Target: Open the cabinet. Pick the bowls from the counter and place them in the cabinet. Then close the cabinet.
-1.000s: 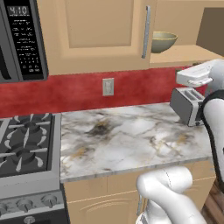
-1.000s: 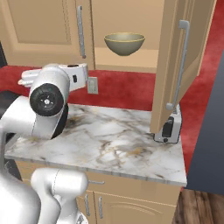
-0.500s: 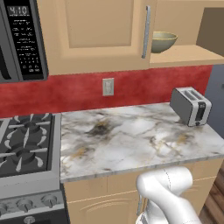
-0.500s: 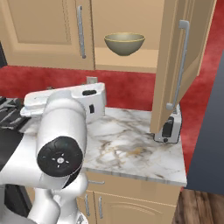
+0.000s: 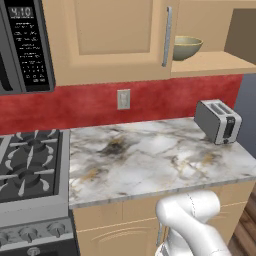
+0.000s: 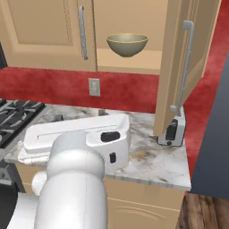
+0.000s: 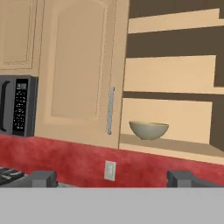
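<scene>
One deep beige bowl [image 6: 127, 44] is sitting on the bottom shelf of the wall cabinet [image 5: 120, 40], whose right door [image 6: 179, 67] is standing swung open while the left door is shut. I judge the robot is sitting between placing bowls: one is stowed, and the other is not appearing on the marble counter [image 5: 150, 155] in these views (it may lie beyond the frames). The next move is likely calling for finding and reaching for that second bowl, or, if none is left, pushing the open door shut by its bar handle [image 6: 181, 67].

The arm is folding low over the counter's front edge, its hand pointing toward the cabinet. The gripper [image 7: 111, 178] is standing wide apart and carrying nothing, its dark fingertips [image 7: 41, 178] spread at the bottom of the hand view.

A toaster [image 5: 218, 121] is resting on the counter's right end.
</scene>
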Controlling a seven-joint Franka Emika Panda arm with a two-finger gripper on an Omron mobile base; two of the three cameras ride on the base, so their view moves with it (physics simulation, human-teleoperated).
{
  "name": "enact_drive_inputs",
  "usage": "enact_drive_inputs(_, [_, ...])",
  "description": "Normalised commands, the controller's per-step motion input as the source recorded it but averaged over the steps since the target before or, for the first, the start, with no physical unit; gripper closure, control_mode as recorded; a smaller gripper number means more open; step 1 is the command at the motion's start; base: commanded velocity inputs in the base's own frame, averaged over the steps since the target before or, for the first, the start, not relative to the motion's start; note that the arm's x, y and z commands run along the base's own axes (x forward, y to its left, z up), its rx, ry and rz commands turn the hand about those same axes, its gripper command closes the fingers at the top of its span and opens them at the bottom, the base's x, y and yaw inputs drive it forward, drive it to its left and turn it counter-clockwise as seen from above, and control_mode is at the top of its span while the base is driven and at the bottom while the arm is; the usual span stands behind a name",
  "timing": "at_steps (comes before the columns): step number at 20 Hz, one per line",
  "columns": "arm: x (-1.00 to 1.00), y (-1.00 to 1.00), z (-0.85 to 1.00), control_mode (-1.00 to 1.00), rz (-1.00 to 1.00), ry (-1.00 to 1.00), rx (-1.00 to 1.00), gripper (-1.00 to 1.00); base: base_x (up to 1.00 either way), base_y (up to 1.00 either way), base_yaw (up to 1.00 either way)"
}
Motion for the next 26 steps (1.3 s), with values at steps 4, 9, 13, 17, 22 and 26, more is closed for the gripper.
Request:
enact_drive_inputs(4, [-0.43,-0.64,0.00,-1.00,-0.07,0.00,0.00,-1.00,0.00,0.00,0.00])
enact_drive_inputs(9, [-0.02,-0.58,0.00,-1.00,-0.04,0.00,0.00,-1.00,0.00,0.00,0.00])
enact_drive_inputs(13, [0.14,-0.22,0.00,-1.00,0.00,0.00,0.00,-1.00,0.00,0.00,0.00])
enact_drive_inputs(17, [0.30,-0.16,0.00,-1.00,0.03,0.01,0.00,-1.00,0.00,0.00,0.00])
enact_drive_inputs(22, [0.36,-0.13,0.00,-1.00,0.04,0.04,0.00,-1.00,0.00,0.00,0.00])
enact_drive_inputs(26, [0.54,-0.24,0.00,-1.00,0.06,0.07,0.00,-1.00,0.00,0.00,0.00])
